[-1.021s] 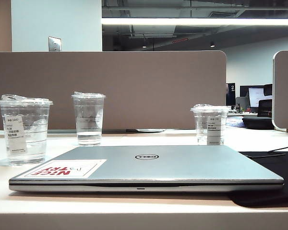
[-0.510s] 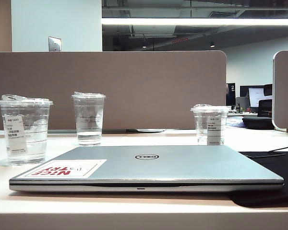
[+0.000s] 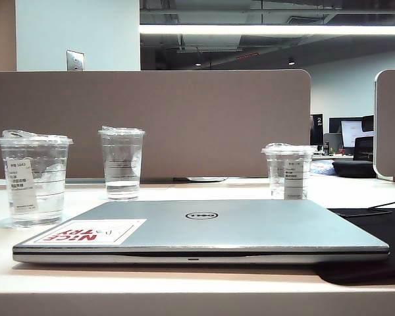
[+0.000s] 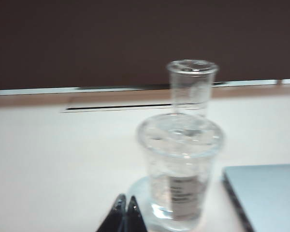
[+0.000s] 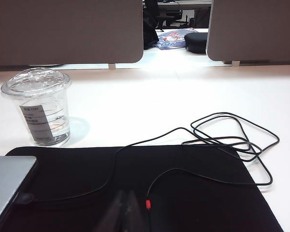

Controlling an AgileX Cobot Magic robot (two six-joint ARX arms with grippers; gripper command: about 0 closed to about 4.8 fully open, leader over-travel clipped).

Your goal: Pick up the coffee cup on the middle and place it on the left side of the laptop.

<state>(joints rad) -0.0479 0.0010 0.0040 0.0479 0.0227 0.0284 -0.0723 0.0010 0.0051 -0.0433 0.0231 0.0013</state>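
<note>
The coffee cup (image 3: 33, 181), a wide clear lidded cup with a small white label, stands on the table to the left of the closed silver laptop (image 3: 204, 230). In the left wrist view the coffee cup (image 4: 180, 169) is close in front of my left gripper (image 4: 125, 207), which is nearly shut, just beside the cup's base. The laptop's corner (image 4: 266, 198) shows beside the cup. My right gripper (image 5: 127, 205) is shut and empty over a black mat (image 5: 183, 193). Neither gripper shows in the exterior view.
A narrower clear cup (image 3: 122, 164) stands behind the coffee cup. A third cup with a long label (image 3: 288, 171) stands at the far right of the laptop. A loose black cable (image 5: 232, 140) lies across the mat. A grey partition (image 3: 151, 125) closes the back.
</note>
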